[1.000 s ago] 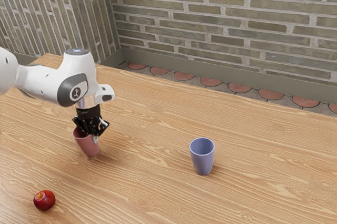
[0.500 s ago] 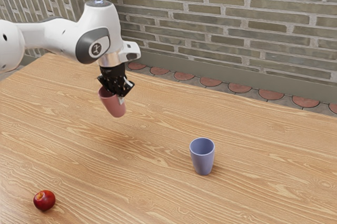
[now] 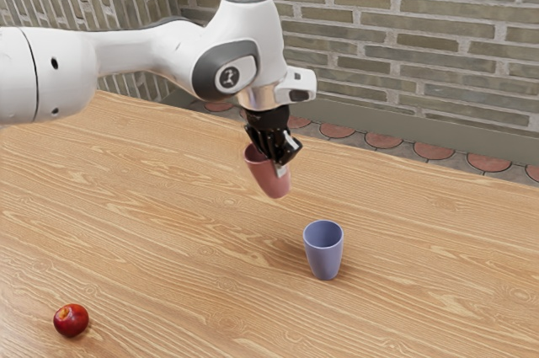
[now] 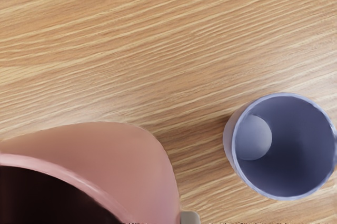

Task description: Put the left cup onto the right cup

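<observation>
Holding the pink cup (image 3: 268, 176) up in the air, our gripper (image 3: 278, 164) is closed tight on the cup's rim. The cup hangs just under the gripper and leans a bit to one side. We think we grab it by the rim so the bottom stays free, because the bottom is the part that has to go into the other cup.

The purple cup (image 3: 323, 248) stands straight up on the worktop (image 3: 168, 215), with its open mouth facing up (a good thing, since that is where the pink cup should land). It sits lower than the gripper and off to one side, not right under it yet. There is clear air between the two cups, so they are not touching.

We carry the pink cup high, we guess, so it will not bump the purple cup's rim on the way over. Next we would need to get right above the purple cup and then come down slowly. The lean could make the pink cup catch the rim.

A small red apple (image 3: 71, 320) lies far from the gripper, out of our way.
</observation>
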{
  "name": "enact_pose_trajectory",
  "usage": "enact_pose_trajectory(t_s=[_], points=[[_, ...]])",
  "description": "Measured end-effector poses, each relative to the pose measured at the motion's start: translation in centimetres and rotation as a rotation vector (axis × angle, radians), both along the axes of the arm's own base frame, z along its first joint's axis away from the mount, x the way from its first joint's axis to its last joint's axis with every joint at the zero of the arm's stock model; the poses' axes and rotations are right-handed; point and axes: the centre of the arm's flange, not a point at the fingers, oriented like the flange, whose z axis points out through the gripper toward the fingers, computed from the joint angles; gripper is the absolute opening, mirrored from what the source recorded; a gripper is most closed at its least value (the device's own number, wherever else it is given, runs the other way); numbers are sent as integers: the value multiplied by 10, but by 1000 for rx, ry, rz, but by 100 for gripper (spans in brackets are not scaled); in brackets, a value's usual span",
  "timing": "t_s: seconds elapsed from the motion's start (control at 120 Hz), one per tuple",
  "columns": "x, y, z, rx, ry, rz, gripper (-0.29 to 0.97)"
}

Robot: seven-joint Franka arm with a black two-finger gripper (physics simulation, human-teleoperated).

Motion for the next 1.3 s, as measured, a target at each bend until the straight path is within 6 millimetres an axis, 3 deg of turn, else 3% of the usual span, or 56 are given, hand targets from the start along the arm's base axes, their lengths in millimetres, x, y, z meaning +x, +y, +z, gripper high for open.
enact_pose_trajectory(t_s=[0.092, 0.2, 0.467, 0.842, 1.3], points=[[-13, -35, 2, -12, 4, -54, -10], [-26, -62, 3, -16, 6, -94, -10], [-30, -90, -4, -17, 12, -117, -10], [-24, -95, -35, -7, 55, -101, -10], [-4, -94, -47, 11, 43, -93, -10]])
